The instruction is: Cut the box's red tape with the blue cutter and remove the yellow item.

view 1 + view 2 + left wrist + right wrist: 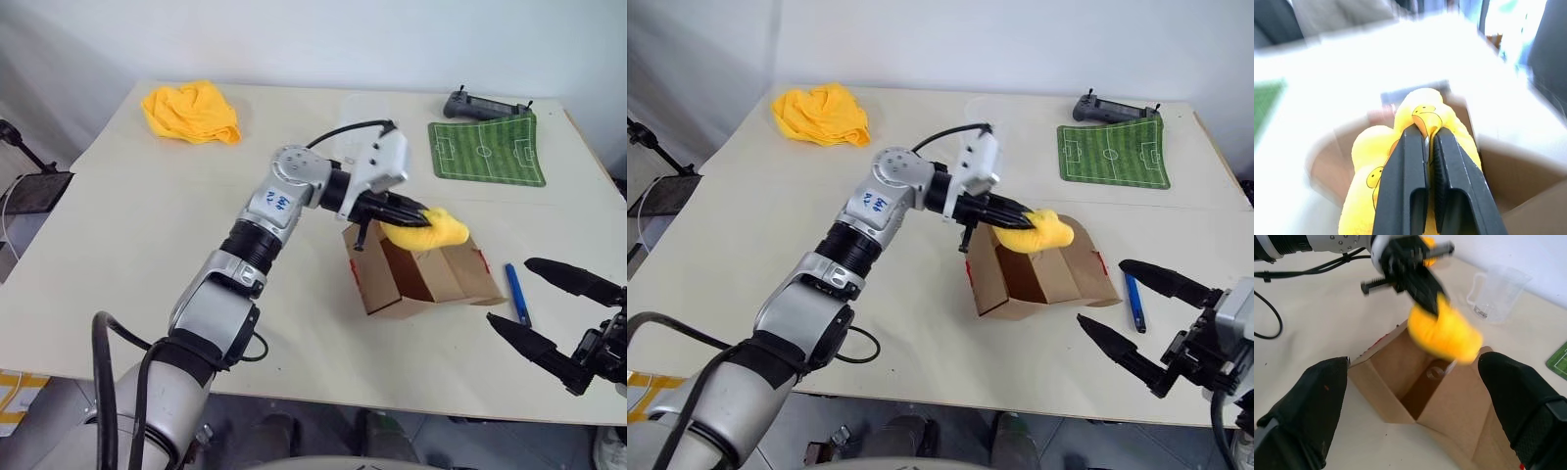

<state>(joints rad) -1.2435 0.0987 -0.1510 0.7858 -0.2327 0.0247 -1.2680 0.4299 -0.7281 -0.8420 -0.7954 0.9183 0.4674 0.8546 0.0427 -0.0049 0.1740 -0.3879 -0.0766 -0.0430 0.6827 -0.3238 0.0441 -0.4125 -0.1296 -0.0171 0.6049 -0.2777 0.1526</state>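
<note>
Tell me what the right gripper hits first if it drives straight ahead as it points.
Probably the open box: right gripper frames its cavity. The yellow item hangs above it.

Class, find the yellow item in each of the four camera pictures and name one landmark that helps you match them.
Left eye view: yellow item right of centre, just above the open box.
Right eye view: right of centre, above the same box.
Left wrist view: lower centre, pinched in the left gripper jaws.
Right wrist view: upper centre, over the box's opening.
Shared landmark: the brown box.
</note>
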